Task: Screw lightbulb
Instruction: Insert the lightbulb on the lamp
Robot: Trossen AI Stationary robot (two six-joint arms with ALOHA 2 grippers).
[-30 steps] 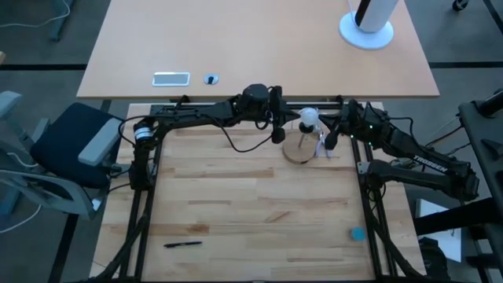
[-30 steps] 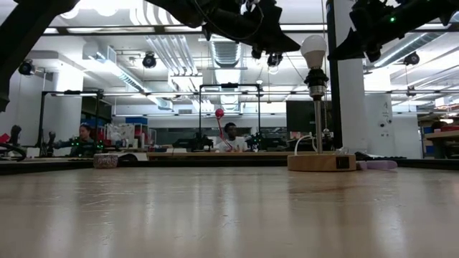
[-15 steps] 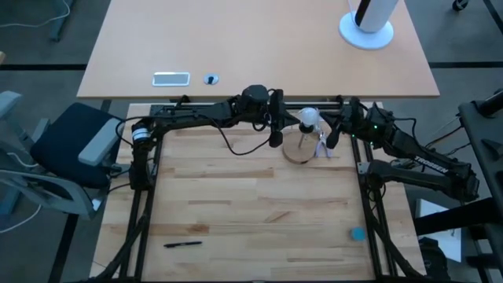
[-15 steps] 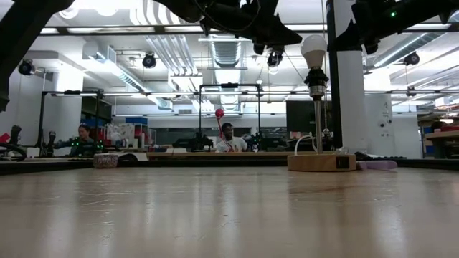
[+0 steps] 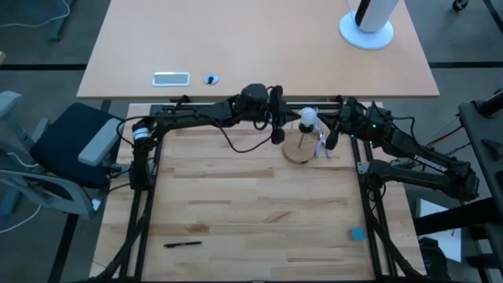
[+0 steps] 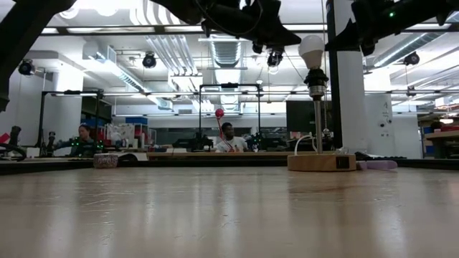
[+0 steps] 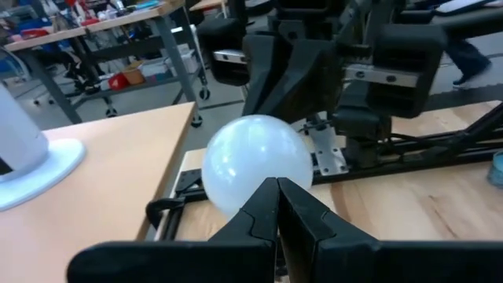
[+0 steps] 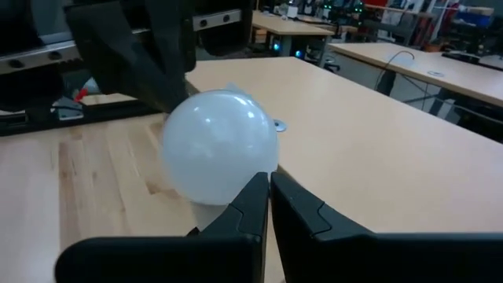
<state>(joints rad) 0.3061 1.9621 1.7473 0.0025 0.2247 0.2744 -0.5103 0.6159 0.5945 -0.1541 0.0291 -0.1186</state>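
Pale wooden planks make up the worktable [image 5: 251, 204], with a pen [image 5: 182, 244] and a small blue cap [image 5: 357, 233] near its front edge. At the back, the lightbulb [image 5: 308, 117] sits in a black socket atop a silver post on a round wooden base [image 6: 321, 162]. The left gripper [image 5: 277, 135] and right gripper [image 5: 332, 140] flank it, fingers pressed together, holding nothing. Beyond, a tan desk [image 5: 259, 39] and people seated at benches [image 6: 229, 137].
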